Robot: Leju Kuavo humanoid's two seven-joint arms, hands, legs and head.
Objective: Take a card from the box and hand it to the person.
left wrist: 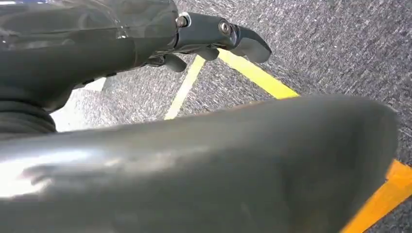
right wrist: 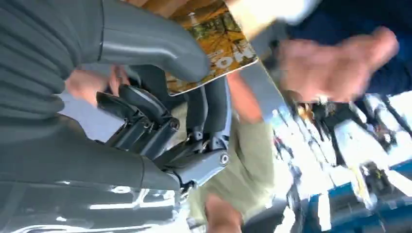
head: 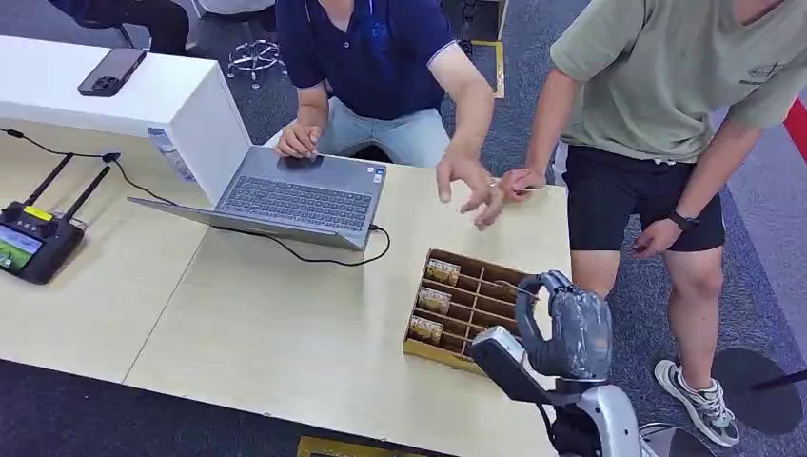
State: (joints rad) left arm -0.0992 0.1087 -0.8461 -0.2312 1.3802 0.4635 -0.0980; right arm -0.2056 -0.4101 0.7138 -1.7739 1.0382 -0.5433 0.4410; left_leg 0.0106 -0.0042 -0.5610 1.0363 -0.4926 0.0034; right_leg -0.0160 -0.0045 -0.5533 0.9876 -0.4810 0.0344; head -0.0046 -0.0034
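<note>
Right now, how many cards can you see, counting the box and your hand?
4: three stand in the box's left column, far, middle, near. One is pinched in the right hand. Others may be hidden.

Head view bright, even, sharp; soft shadows on table (head: 238,324). Right wrist view motion-blurred, overexposed background. Left wrist view: near arm blurred, glare streak.

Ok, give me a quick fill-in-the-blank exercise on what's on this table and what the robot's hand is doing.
1. The right hand pinches a ____ printed in yellow and orange.
2. The wooden box lies near the table's ____ corner, by the robot.
3. The open laptop has a ____ cable running from its side.
4. A person's hand hovers over the table beyond the ____.

Missing words: card; right; black; box
</note>
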